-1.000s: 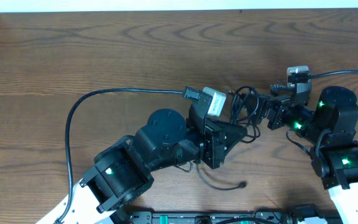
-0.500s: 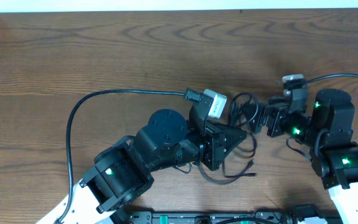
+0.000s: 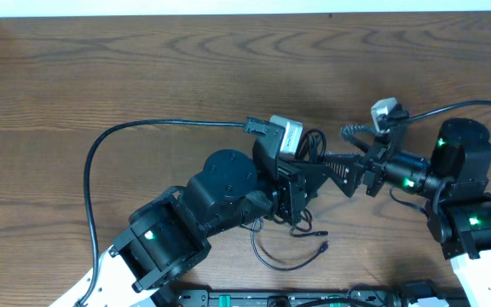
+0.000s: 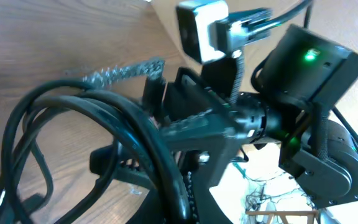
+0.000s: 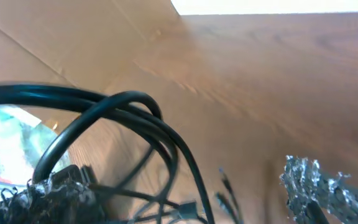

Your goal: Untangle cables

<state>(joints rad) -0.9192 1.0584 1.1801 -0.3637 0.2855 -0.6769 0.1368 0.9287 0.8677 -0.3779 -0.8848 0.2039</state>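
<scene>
Two robot arms meet over a brown wooden desk (image 3: 143, 68), working on a bundle of thin black cables (image 3: 312, 145).

- **Nearest the front edge:** one loose tail (image 3: 271, 258) of the cables hangs in the air in a shallow curve. It ends in a small plug (image 3: 323, 247).
- **Just behind it:** the left claw (image 3: 302, 181) sits at the bundle, where the cords hang well above the desk. Cords and its own body hide its fingers; it is shut, but I cannot tell whether it grips. In its wrist view, several glossy loops overlap close to the lens.
- **Beyond that:** the right claw (image 5: 182, 186) faces it from the right, spread wide with nothing pinched. Its two rough grey pads (image 5: 312, 179) sit far apart at the edges of its own view. A loop arches above the gap and runs close to the left-hand pad (touching or not, I cannot say).
- **Farther back:** a thick lead (image 3: 169, 124) curves across the desk to the left arm's camera.

The step in hand looks like picking one loop out of the bundle. To do it well, the right claw should close on a single strand, not the whole arch. It should then draw that strand slowly rightward while the left claw steadies the rest, with the free plug end kept from snagging in a loop.
</scene>
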